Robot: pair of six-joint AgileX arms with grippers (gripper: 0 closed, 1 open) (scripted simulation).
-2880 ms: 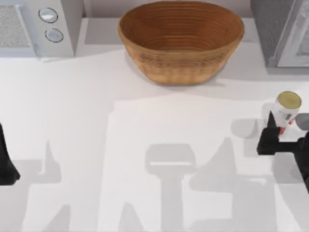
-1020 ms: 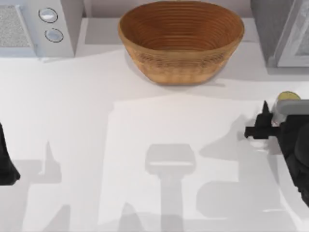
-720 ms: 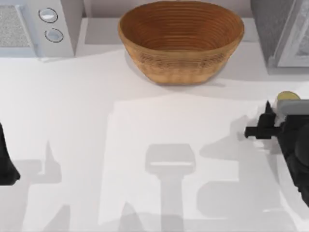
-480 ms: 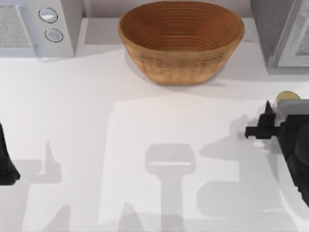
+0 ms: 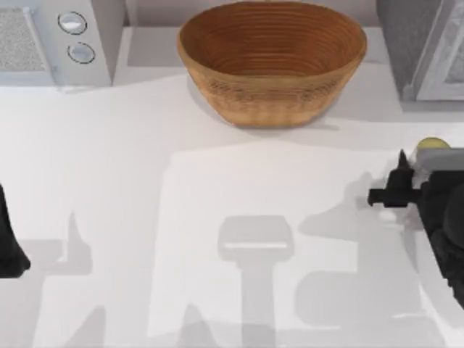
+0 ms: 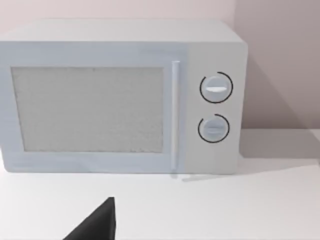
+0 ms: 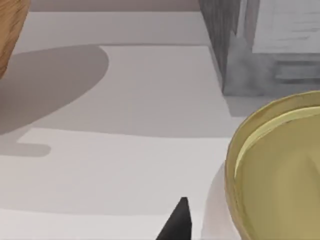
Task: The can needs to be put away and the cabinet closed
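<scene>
two arms sit at the white table (image 5: 217,217). the right gripper (image 5: 403,190) hangs at the right edge, just over the can (image 5: 433,143), whose gold top peeks out beside the arm's body; i cannot tell whether its jaws are parted or closed on anything. the can stands on the table in front of the cabinet (image 5: 406,43), which fills the far right corner. the left gripper (image 5: 11,250) is parked at the left edge, jaws unreadable. a woven basket (image 5: 272,61) sits at the back centre, a microwave (image 5: 51,40) at the back left.
</scene>
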